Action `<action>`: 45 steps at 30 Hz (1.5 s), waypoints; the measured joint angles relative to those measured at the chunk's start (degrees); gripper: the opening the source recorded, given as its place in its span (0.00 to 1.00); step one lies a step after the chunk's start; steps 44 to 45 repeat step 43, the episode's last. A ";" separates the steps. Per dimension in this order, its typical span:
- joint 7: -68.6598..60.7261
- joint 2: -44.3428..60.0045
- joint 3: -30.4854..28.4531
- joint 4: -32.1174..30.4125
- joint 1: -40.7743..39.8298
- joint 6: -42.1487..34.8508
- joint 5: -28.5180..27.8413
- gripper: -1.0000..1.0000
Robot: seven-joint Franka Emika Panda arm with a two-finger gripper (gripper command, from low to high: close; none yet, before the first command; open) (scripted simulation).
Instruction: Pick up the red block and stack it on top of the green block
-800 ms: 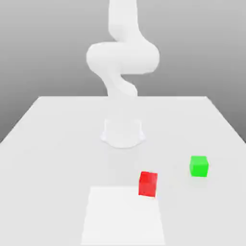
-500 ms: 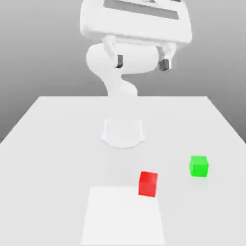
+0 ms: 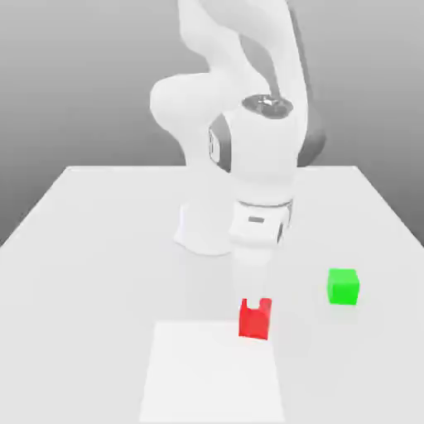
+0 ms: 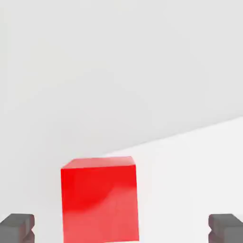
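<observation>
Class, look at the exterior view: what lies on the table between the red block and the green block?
Nothing: between the red block and the green block, the exterior view shows bare white table.

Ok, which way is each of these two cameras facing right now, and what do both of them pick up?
Exterior view: off the arm, raised, looking down along the white table toward the arm's base; shows the arm, the gripper down over the red block, and the green block toward the exterior view's right.
Hand view: on the hand, looking past the fingertips at the red block, which sits between them with gaps either side.
Shared: red block, gripper, table.
</observation>
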 joint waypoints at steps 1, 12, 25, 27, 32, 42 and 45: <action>-1.26 2.04 0.35 0.21 -0.04 1.72 1.58 0.50; -6.16 12.69 7.71 1.59 -5.42 10.67 8.41 0.00; -7.34 -6.86 8.87 -0.61 1.62 -6.61 1.72 0.00; -11.75 -8.29 10.80 -0.43 6.22 -8.20 2.74 0.00; -22.64 -11.65 15.75 -0.01 17.55 -11.99 5.06 0.00; -23.02 2.75 17.40 0.79 19.44 1.55 1.13 1.00; -23.02 2.75 17.40 0.79 19.21 1.55 1.13 1.00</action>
